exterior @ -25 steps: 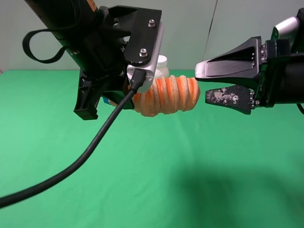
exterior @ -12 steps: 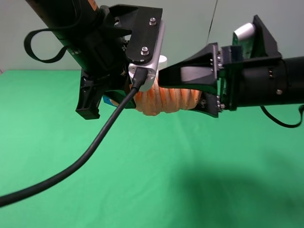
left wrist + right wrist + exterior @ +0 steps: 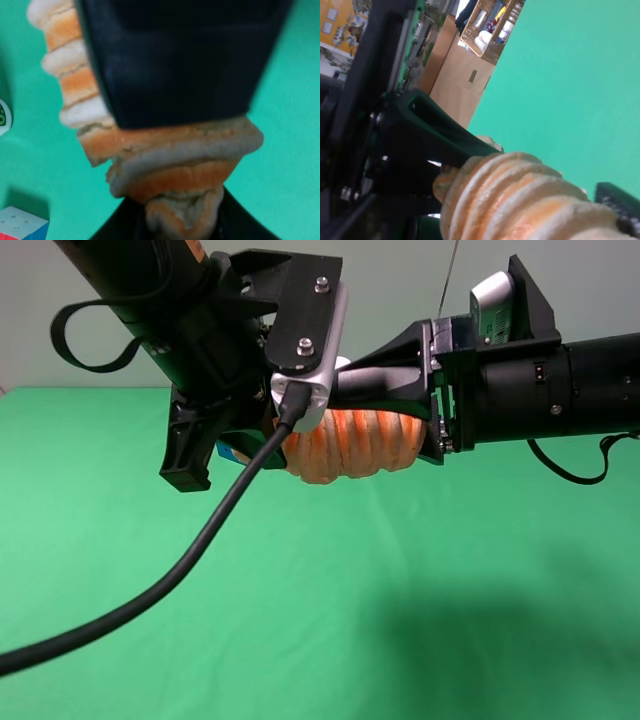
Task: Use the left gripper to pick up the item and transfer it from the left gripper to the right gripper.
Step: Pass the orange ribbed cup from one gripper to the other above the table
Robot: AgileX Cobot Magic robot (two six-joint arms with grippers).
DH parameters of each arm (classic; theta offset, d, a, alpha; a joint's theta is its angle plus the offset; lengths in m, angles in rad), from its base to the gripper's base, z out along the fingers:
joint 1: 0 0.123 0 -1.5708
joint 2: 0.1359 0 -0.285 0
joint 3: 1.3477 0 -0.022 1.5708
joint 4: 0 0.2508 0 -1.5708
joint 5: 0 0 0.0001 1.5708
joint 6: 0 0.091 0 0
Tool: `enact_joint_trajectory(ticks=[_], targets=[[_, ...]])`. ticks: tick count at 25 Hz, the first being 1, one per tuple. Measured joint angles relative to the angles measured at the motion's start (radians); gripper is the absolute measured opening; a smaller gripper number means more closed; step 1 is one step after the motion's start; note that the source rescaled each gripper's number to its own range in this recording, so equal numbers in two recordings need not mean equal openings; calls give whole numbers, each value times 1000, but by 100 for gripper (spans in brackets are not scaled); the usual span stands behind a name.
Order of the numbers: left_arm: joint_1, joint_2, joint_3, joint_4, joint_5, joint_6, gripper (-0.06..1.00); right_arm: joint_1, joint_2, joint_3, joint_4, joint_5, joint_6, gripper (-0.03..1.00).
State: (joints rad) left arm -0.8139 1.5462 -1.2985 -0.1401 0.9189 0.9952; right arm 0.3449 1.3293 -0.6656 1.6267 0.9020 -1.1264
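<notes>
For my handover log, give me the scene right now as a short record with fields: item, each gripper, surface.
item: orange ridged roll, in the air above the green table
left gripper: shut on the item, squeezing it
right gripper: fingers above and below the item's free end; clamped or not, cannot tell
also in view: puzzle cube on the table

A robot test lab, staged rather than lived in — a green cloth surface [image 3: 420, 620] spreads beneath the right tool [image 3: 360, 425], with a bare pale wall [image 3: 400, 290] behind it. Beyond the tool stand a wooden cabinet [image 3: 454, 87] and a wicker basket [image 3: 492, 22].
</notes>
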Motion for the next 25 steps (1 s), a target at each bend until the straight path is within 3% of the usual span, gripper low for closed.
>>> enact_joint_trajectory(ticks=[6, 9, 19, 21, 25], targets=[[0, 0, 0, 0, 1, 0, 0, 0, 2, 0, -16, -5, -3, 44], [0, 0, 0, 1, 2, 0, 0, 0, 2, 0, -18, -8, -3, 14], [0, 0, 0, 4, -11, -18, 3, 0, 2, 0, -19, -10, -3, 10], [0, 0, 0, -2, -11, -25, 16, 0, 2, 0, -19, -10, -3, 8], [0, 0, 0, -25, -18, -29, 65, 0, 2, 0, -30, -6, -3, 7]])
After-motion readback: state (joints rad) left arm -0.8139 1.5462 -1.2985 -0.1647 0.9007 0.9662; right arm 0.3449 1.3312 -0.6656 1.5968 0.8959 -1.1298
